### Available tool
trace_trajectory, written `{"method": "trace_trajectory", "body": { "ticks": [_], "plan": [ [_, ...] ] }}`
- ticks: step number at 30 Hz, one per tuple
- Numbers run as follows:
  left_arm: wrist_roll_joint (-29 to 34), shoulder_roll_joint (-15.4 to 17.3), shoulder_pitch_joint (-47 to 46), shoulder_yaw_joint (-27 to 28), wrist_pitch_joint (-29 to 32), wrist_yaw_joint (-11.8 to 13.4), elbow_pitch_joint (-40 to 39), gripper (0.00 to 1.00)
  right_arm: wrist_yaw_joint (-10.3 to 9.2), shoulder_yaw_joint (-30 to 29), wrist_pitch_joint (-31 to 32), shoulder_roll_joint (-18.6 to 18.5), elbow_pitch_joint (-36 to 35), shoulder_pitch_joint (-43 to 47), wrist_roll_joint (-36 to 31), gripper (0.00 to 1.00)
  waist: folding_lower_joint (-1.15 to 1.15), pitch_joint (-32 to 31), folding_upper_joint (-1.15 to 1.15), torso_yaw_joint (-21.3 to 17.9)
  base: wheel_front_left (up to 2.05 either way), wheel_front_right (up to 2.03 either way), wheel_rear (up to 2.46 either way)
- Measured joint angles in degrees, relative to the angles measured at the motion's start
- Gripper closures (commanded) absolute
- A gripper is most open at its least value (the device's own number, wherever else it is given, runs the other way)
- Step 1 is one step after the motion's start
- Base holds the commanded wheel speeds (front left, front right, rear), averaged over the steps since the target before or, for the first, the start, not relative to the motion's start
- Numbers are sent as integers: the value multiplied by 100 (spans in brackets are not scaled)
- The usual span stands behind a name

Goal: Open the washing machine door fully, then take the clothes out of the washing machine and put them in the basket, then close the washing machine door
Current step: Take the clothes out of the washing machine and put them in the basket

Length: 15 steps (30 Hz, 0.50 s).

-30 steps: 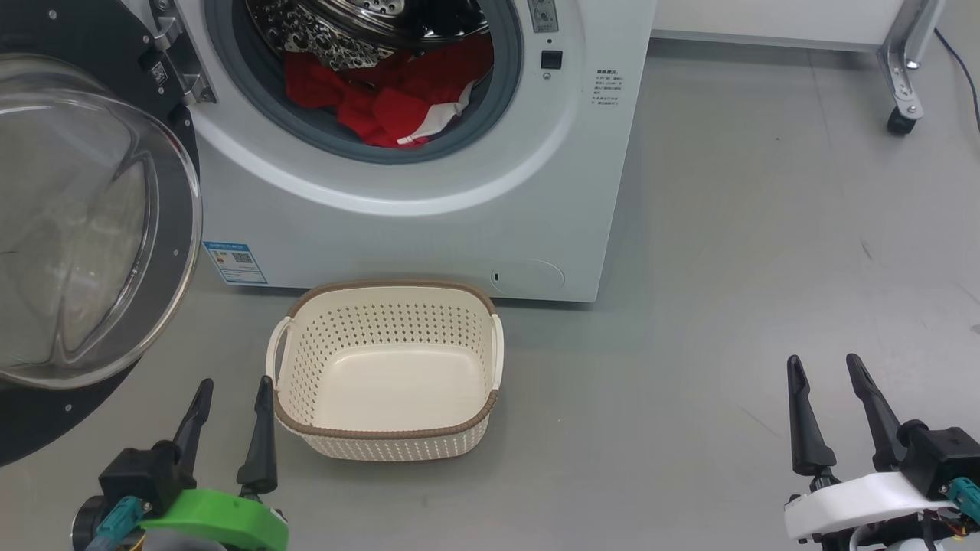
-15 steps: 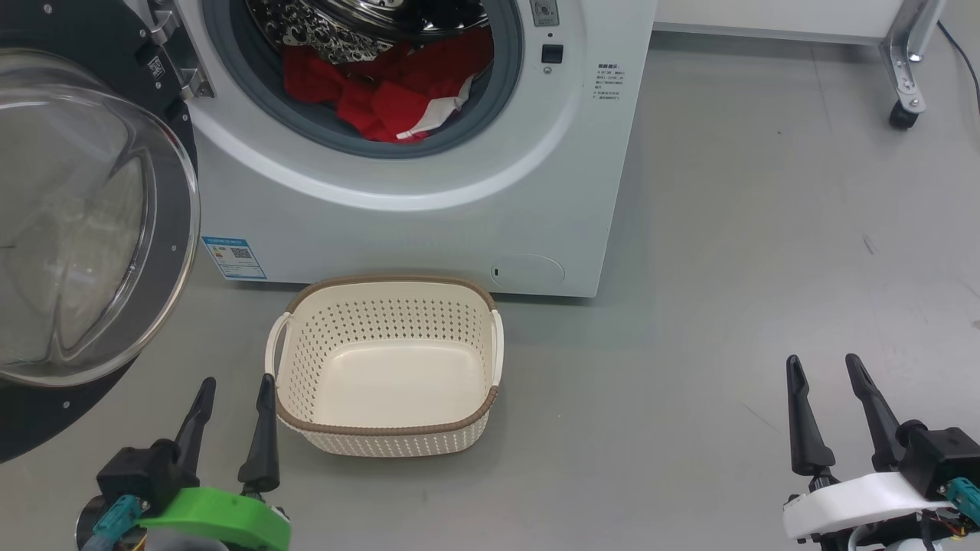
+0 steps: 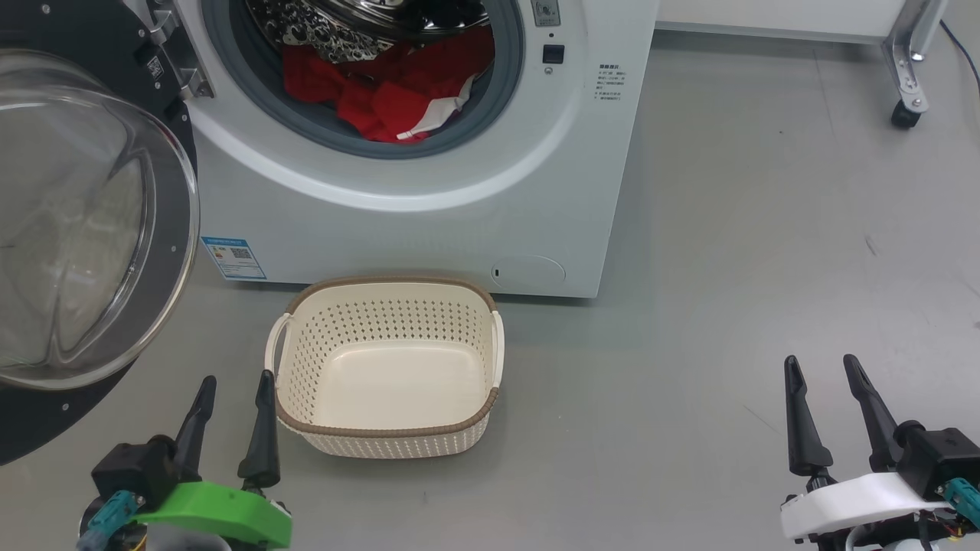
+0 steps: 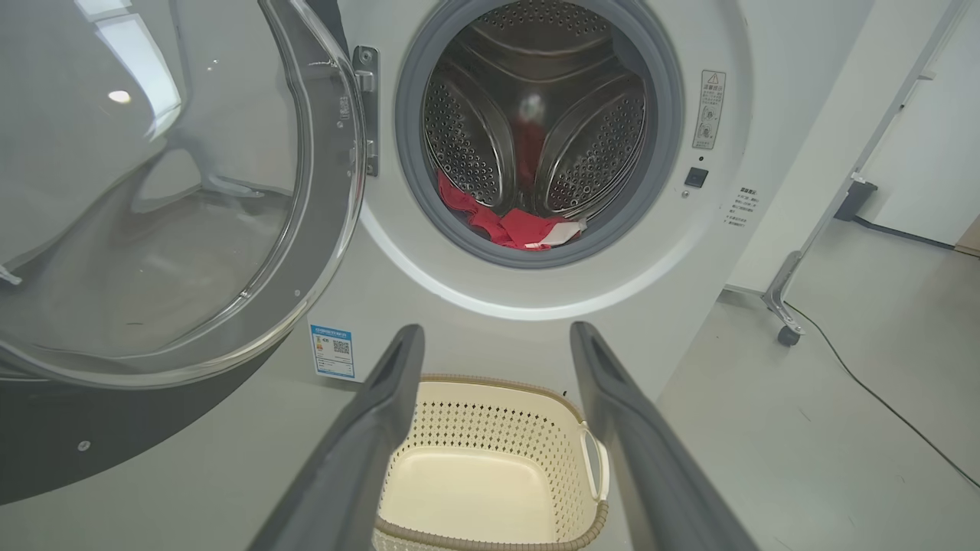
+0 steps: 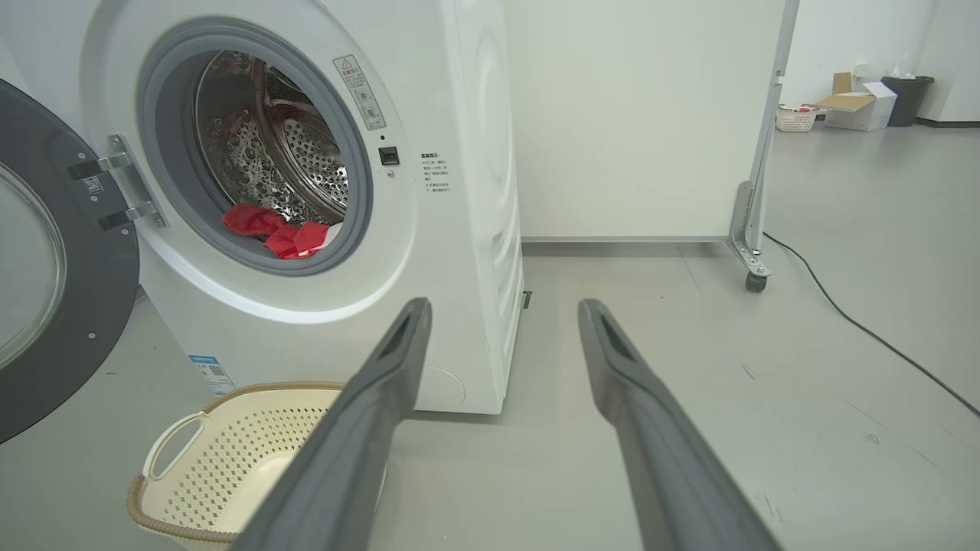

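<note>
The clothes, a red heap with a white panel showing, lay at the front lip of the steel drum inside the washing machine, just behind the grey gasket; how many garments made up the heap could not be told. The washing machine door stood swung wide to the left, so the step in hand appeared to be lifting the laundry out. One basket sat empty on the floor directly in front of the machine, below the opening. The left gripper hovered just beside the basket's near left corner and the right gripper well apart to the right, both with fingers spread wide and holding nothing. A clean pick would likely mean reaching low into the opening, pinching a thick bunched fold rather than a loose edge, drawing it up over the gasket so nothing snags, and letting go only above the basket. The count: one machine, one door, one basket, two grippers, one heap of red.
</note>
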Motion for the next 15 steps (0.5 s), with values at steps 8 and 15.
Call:
{"method": "trace_trajectory", "body": {
  "ticks": [8,15],
  "plan": [
    [-4,11,10,-8,24,-5,-32,0,0,-7,0,20,3,0,0,0,0,-7,0,0,70,-70,0],
    [-43,31,30,-22,68,-30,-60,0,0,-9,0,48,20,0,-1,0,0,-10,0,-2,101,-101,0]
  ]
}}
